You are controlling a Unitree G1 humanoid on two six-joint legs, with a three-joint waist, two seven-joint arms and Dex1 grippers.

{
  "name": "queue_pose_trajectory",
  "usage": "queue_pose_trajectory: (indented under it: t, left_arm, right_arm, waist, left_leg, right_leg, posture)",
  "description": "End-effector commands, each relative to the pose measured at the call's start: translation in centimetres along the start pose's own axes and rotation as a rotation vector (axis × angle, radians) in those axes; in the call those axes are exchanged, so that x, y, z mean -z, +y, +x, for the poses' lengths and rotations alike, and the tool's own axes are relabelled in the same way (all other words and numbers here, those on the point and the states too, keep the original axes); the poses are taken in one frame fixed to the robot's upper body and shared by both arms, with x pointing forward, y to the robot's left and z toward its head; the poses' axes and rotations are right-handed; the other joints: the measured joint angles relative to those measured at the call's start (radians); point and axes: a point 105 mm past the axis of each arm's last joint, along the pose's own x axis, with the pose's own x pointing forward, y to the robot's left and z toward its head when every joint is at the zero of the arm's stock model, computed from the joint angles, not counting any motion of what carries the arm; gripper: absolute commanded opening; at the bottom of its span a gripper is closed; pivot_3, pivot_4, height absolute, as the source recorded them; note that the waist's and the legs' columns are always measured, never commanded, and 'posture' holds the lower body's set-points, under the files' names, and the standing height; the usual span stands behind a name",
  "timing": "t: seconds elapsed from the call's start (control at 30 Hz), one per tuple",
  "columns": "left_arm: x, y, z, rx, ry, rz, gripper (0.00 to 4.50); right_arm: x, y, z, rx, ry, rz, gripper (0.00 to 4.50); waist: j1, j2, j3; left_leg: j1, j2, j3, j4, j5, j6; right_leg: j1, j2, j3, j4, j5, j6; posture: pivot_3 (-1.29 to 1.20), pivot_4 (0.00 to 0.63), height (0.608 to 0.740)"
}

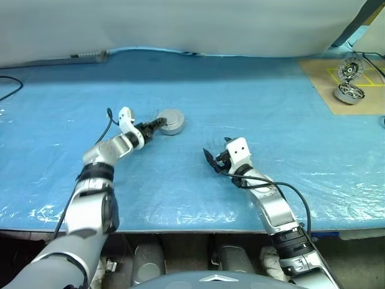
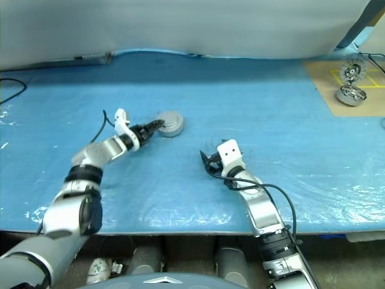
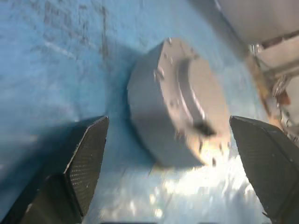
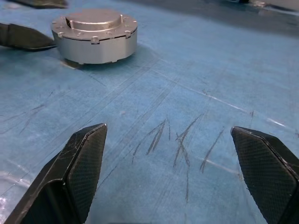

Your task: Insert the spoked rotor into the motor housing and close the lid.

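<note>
Left hand (image 1: 160,124) spread wide, fingertips just beside closed housing (image 1: 172,121), not gripping. Looks assembled, lid on. Back off straight, no nudging. Right hand (image 1: 212,161) spread too, empty, low over tabletop (image 1: 252,108), housing well apart ahead. Spare motor parts (image 1: 349,81) far right corner.

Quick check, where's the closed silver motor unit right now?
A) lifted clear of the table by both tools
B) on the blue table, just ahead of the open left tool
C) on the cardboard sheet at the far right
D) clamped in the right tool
B: the motor unit sits on the blue table just past the tips of the open left tool; the right tool is open with nothing in it.
</note>
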Motion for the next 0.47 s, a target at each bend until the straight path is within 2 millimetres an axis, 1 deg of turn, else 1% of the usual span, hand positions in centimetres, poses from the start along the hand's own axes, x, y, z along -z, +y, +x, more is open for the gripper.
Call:
queue_pose_trajectory:
  t: [0.03, 0.1, 0.2, 0.27, 0.33, 0.4, 0.47]
  left_arm:
    - [2.5, -0.1, -2.1, -0.009, 0.052, 0.283, 4.45]
    - [2.4, -0.9, -3.0, -0.006, -0.029, 0.406, 4.45]
    - [1.7, -2.0, -4.2, -0.041, -0.216, 0.577, 4.45]
    - [2.0, -2.5, -4.6, -0.047, -0.28, 0.671, 4.45]
    - [2.7, -2.7, -4.9, -0.05, -0.315, 0.725, 4.45]
    - [3.4, -2.8, -5.0, -0.049, -0.329, 0.775, 4.45]
    - [3.6, -3.0, -5.1, -0.039, -0.349, 0.763, 4.45]
  right_arm:
    - [-2.1, 0.4, -0.7, -0.051, -0.09, 0.058, 4.5]
    - [-2.3, 0.9, -1.4, -0.093, -0.116, 0.072, 4.5]
    - [-2.0, 1.3, -2.2, -0.12, -0.132, 0.052, 4.5]
    - [-1.8, 1.5, -2.6, -0.124, -0.134, 0.05, 4.5]
    - [-1.5, 1.4, -3.0, -0.11, -0.128, 0.044, 4.5]
    - [-1.5, 1.0, -3.1, -0.081, -0.134, 0.04, 4.5]
    - [-1.5, 0.9, -3.2, -0.07, -0.139, 0.041, 4.5]
  waist:
    - [0.002, 0.0, 0.0]
    - [0.002, 0.0, 0.0]
    - [0.003, 0.0, 0.0]
    - [0.003, 0.0, 0.0]
    - [0.004, 0.0, 0.0]
    - [0.003, 0.0, 0.0]
    - [0.003, 0.0, 0.0]
  left_leg:
    - [0.0, 0.0, 0.0, 0.0, 0.0, 0.0]
    - [0.0, 0.001, 0.001, -0.001, 0.0, 0.0]
    - [-0.002, 0.001, 0.001, -0.004, 0.0, 0.001]
    - [-0.005, 0.001, 0.001, -0.003, 0.0, 0.001]
    - [-0.009, 0.001, 0.001, -0.003, 0.0, 0.002]
    - [-0.01, 0.001, 0.001, -0.003, 0.0, 0.002]
    - [-0.01, 0.001, 0.001, -0.003, 0.0, 0.002]
  right_leg:
    - [0.0, 0.0, 0.0, 0.0, 0.0, 0.0]
    - [0.0, 0.0, 0.0, -0.001, -0.001, 0.0]
    - [-0.001, 0.0, -0.001, -0.004, -0.002, 0.001]
    - [-0.003, 0.0, -0.002, -0.004, -0.002, 0.001]
    - [-0.005, 0.0, -0.002, -0.004, -0.002, 0.001]
    - [-0.006, 0.0, -0.002, -0.005, -0.002, 0.002]
    - [-0.006, 0.0, -0.002, -0.005, -0.003, 0.003]
  posture:
    - [0.0, 0.15, 0.74]
    - [0.0, 0.15, 0.74]
    - [0.0, 0.15, 0.74]
    - [0.0, 0.15, 0.74]
    - [0.0, 0.15, 0.74]
    - [0.0, 0.15, 0.74]
    - [0.0, 0.15, 0.74]
